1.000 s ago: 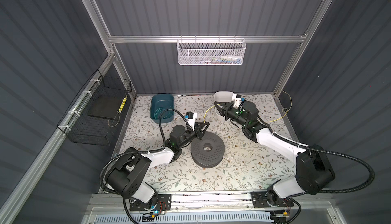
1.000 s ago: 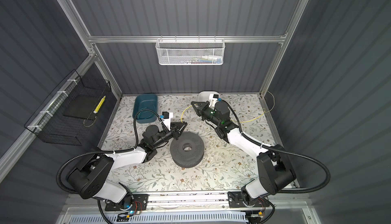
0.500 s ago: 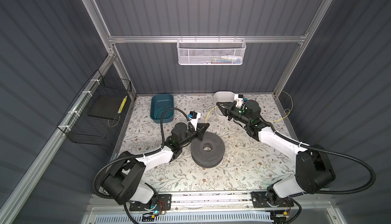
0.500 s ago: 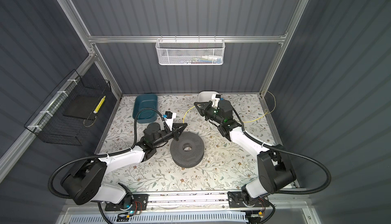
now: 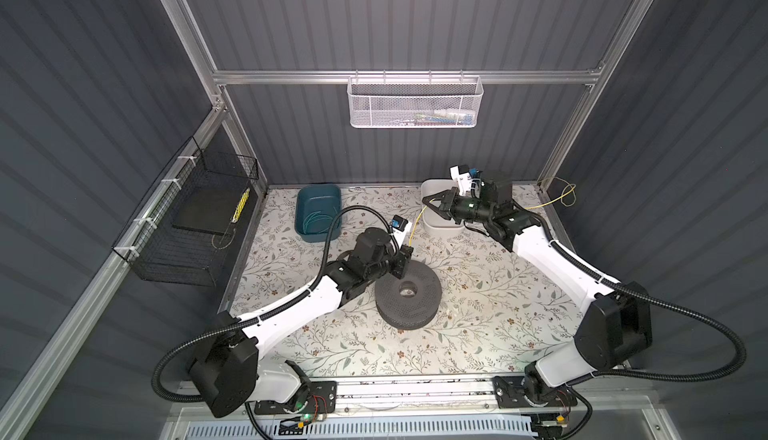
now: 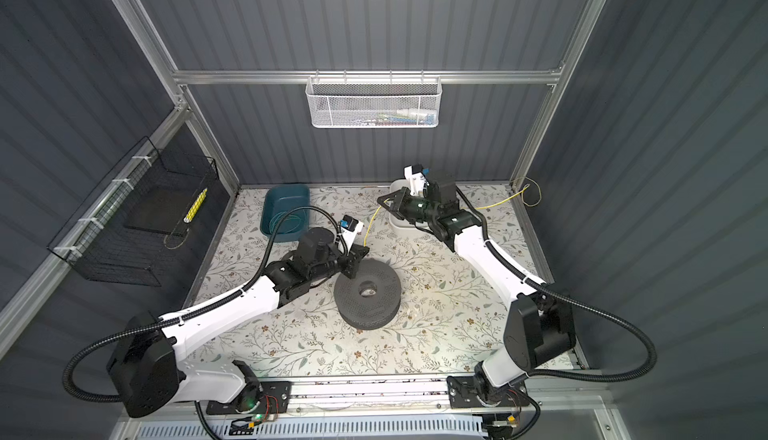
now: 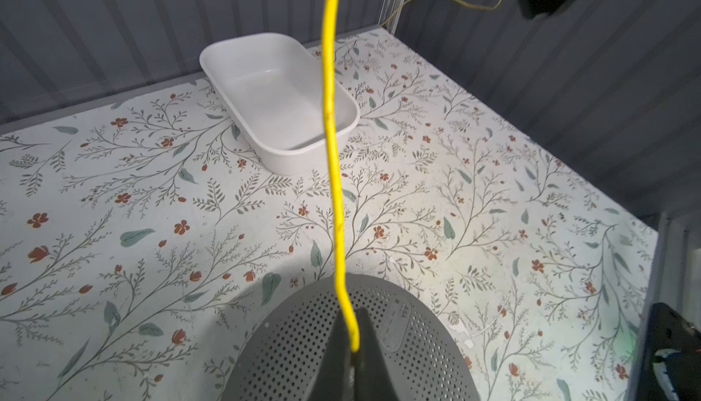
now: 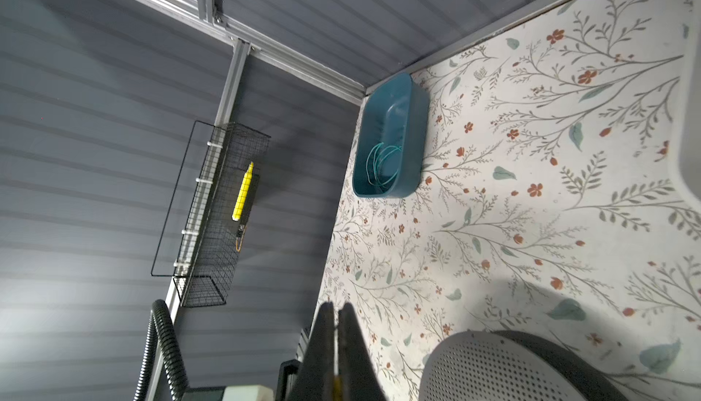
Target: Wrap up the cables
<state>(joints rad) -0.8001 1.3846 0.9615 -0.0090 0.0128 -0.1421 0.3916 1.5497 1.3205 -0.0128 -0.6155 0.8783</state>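
The yellow cable (image 5: 417,221) is strung through the air as one mostly straight line between the two grippers. Its long axis runs from the middle of the table up and back toward the white tray (image 5: 440,232). The lower end is pinched in the left gripper (image 5: 407,253), which is parked right at the back edge of the grey perforated disc (image 5: 409,305). In the left wrist view the cable (image 7: 330,114) is seen heading straight away from the fingers (image 7: 370,353). They're squeezed together on it with basically no gap, and a small kink is visible just past the pinch.

The upper end of that stretch is taken by the right gripper (image 5: 427,201), held up over the tray. In the right wrist view its fingers (image 8: 326,334) are closed down to a thin slit, and a sliver of yellow can just about be made out between them.

Past the right arm, the cable (image 6: 498,201) is picked up again in both top views. It trails toward the back right corner post and curls into a loose loop there
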